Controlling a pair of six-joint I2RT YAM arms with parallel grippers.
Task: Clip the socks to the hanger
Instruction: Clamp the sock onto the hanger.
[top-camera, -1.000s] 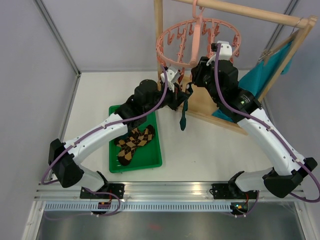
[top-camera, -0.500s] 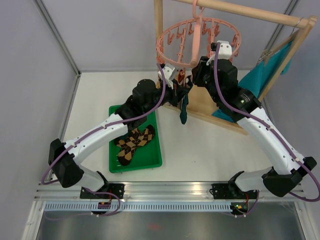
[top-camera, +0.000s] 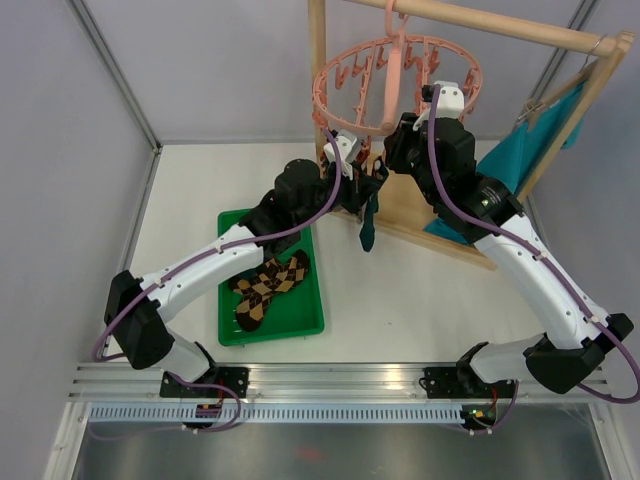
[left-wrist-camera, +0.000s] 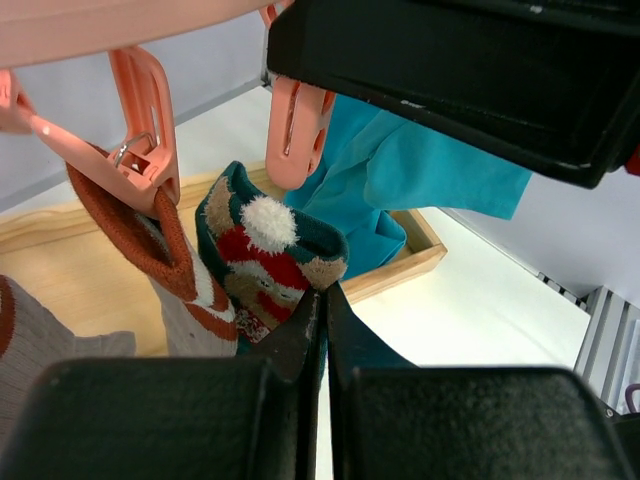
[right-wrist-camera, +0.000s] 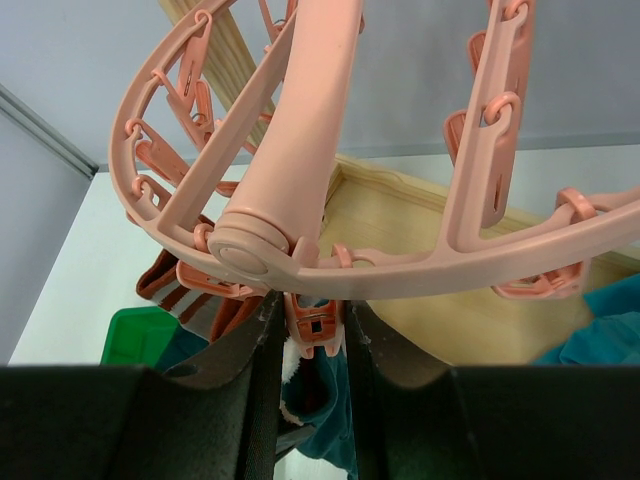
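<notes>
Left gripper (left-wrist-camera: 322, 305) clamped on dark teal red-white-motif fabric sock (left-wrist-camera: 265, 245) under pink plastic ring hanger (right-wrist-camera: 290, 140). Right gripper (right-wrist-camera: 312, 312) squeezes one dangling pink peg (right-wrist-camera: 314, 335).

A robotics lab cell is indicated: a white table (top-camera: 400, 300) is enclosed by plain grey panels (top-camera: 50, 200) framed with aluminium posts (top-camera: 112, 75) at upper left, and two cabled arms (top-camera: 220, 260) (top-camera: 530, 270) are bolted to a metal rail (top-camera: 340, 378) along the bottom.
</notes>
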